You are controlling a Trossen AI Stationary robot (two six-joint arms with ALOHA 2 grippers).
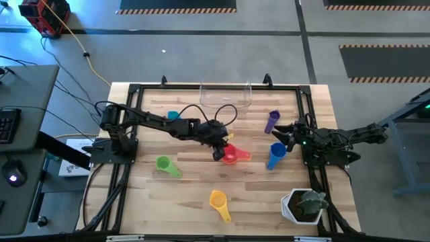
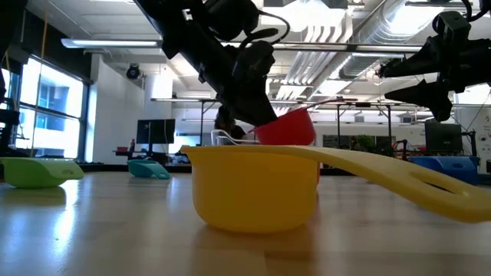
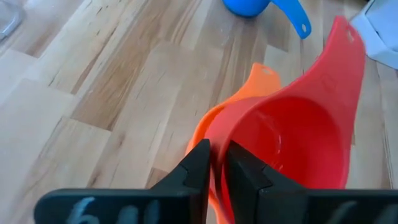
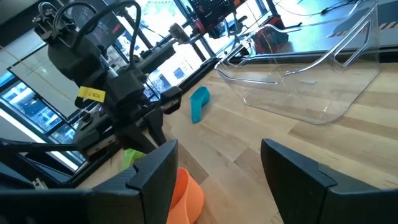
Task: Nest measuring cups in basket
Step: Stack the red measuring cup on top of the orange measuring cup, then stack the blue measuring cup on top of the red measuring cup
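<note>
My left gripper [image 1: 220, 152] is at the table's middle, shut on a red cup [image 1: 232, 155] held above an orange cup [image 3: 214, 121]. My right gripper [image 1: 283, 137] is open and empty at the right, between the purple cup [image 1: 271, 122] and the blue cup [image 1: 275, 155], both lying on the table. The clear basket [image 1: 226, 95] stands at the far edge, middle. The teal cup [image 1: 173, 115], green cup [image 1: 168, 166] and yellow cup [image 1: 220, 202] lie apart on the table. My left gripper pinches the red cup's wall [image 3: 231, 134], on the side opposite the handle. One finger [image 3: 242, 174] is inside the red cup, the other [image 3: 196, 165] outside it. The red cup is tilted; the yellow cup hides its underside in the low view.
A white pot with a green plant [image 1: 306, 205] stands at the near right corner. A black frame [image 1: 127, 128] runs along the table's left, right and far sides. Bare wood lies between the basket and the cups.
</note>
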